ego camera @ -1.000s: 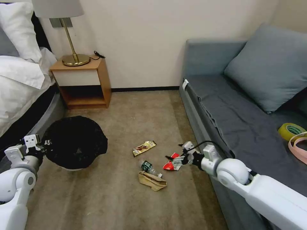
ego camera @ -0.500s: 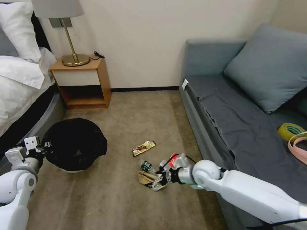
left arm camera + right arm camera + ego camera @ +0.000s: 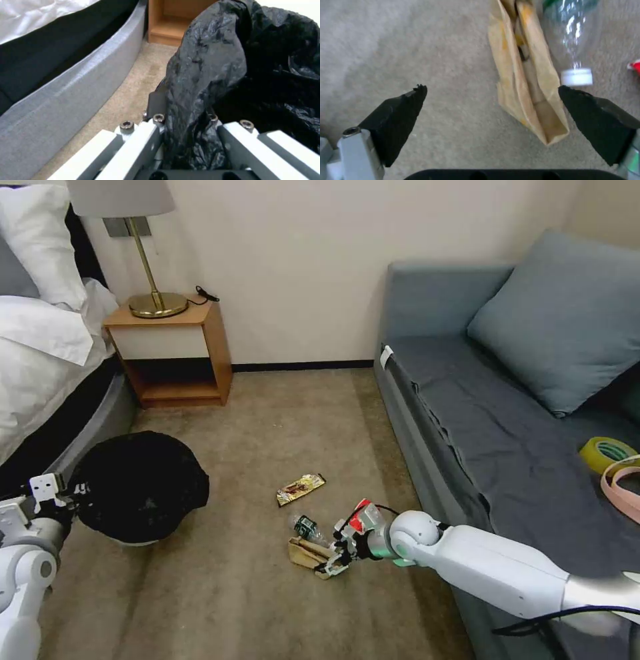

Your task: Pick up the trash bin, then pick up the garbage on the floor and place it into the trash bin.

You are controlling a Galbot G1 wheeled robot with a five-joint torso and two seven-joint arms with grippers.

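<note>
Left gripper (image 3: 70,492) is clamped on the bin (image 3: 137,487) rim: in the left wrist view the black liner is pinched between the fingers (image 3: 140,140). The bin is seen low on the robot's left, beside the bed (image 3: 40,353), with its white base at or just above the carpet (image 3: 233,593); contact with the floor cannot be confirmed.

Right gripper (image 3: 339,557) is spread wide and held low over the carpet at the tan paper scrap (image 3: 308,553). In the right wrist view the scrap (image 3: 528,82) lies between the two black pads (image 3: 400,112), closer to one of them; nothing is gripped. Whether the pads touch the carpet cannot be told.

Garbage, all on the floor between bin and sofa (image 3: 507,433):
- bottle (image 3: 307,528) is placed just beside the scrap, touching or nearly so; its white cap (image 3: 576,77) is seen next to one pad.
- red-and-white packet (image 3: 360,515) is partly hidden behind the right wrist, near the sofa edge.
- gold wrapper (image 3: 301,489) is set apart from the rest, farther toward the wall.

A yellow tape roll (image 3: 608,452) is left on the sofa seat.
</note>
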